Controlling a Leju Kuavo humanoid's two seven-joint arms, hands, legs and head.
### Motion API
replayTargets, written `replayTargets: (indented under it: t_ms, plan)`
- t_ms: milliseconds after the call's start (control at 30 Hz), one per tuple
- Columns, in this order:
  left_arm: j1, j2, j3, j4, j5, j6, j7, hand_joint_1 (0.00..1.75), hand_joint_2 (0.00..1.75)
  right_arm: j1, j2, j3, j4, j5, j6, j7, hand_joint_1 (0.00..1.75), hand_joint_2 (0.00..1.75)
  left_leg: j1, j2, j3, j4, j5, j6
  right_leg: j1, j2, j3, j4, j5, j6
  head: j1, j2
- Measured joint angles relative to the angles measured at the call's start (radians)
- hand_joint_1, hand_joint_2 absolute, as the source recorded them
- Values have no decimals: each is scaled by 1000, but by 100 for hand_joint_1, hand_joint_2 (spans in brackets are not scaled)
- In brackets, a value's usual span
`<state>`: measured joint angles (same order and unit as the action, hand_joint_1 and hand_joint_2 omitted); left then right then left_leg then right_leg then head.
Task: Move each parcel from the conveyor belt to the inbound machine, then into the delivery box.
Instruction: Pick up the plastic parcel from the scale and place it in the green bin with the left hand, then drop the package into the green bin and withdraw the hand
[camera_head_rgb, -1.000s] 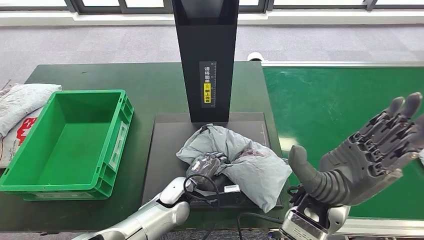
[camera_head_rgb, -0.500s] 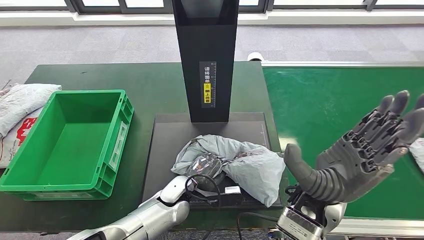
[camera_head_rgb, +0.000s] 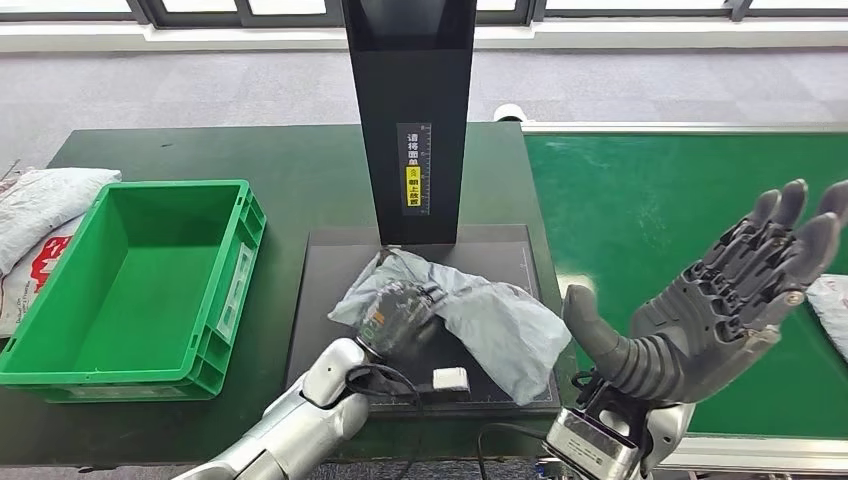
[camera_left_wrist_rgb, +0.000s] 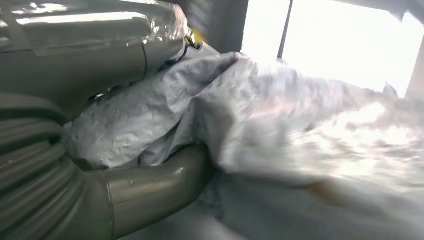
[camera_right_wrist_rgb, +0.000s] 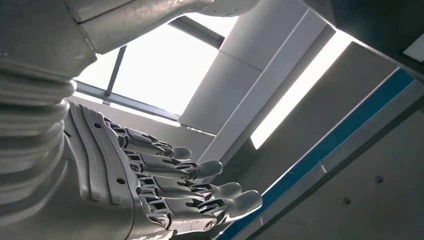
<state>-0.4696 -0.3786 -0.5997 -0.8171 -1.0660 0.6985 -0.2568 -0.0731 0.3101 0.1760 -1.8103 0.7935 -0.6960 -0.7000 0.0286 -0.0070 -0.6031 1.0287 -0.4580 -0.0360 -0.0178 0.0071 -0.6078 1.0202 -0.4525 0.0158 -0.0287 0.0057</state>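
Note:
A crumpled grey parcel (camera_head_rgb: 480, 320) is being lifted off the black platform of the inbound machine (camera_head_rgb: 330, 262), in front of its black post (camera_head_rgb: 412, 110). My left hand (camera_head_rgb: 392, 318) grips the parcel's near left part; in the left wrist view the grey thumb (camera_left_wrist_rgb: 150, 187) curls under the wrinkled parcel (camera_left_wrist_rgb: 280, 115). My right hand (camera_head_rgb: 715, 305) is raised above the near edge of the green conveyor belt (camera_head_rgb: 650, 200), upright, fingers spread and holding nothing (camera_right_wrist_rgb: 165, 185). Another grey parcel (camera_head_rgb: 832, 300) shows at the belt's right edge.
An empty green delivery box (camera_head_rgb: 140, 280) stands on the dark green table, left of the platform. Bagged parcels (camera_head_rgb: 35, 215) lie at the far left beyond the box. A small white part shows on the device on my left wrist.
My left hand has raised the parcel. The right hand has drifted slightly left, still spread.

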Motion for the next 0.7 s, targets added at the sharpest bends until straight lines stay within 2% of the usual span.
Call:
replayTargets:
  t_ms: [133,300,567,700]
  plan:
    - [59,4,243,-211,-2,1,-60,175,175,1,0,-3,-1,0,0,0,0,175,0,2,0,0,0,0,0,2,-1,0,0,0,0,0]
    - [124,7,428,-399,36,2,-108,175,175,3,0,-5,-1,-1,0,0,0,175,0,2,0,0,0,0,1,2,0,0,0,0,0,0]
    - [182,9,579,-555,65,2,-143,175,175,7,0,-6,1,6,0,0,0,175,0,0,0,0,0,0,0,0,0,0,0,0,0,0]
    - [202,9,702,-606,114,2,-181,175,175,21,-2,-6,6,7,0,0,0,175,0,0,0,0,0,0,1,0,0,0,0,0,0,0]
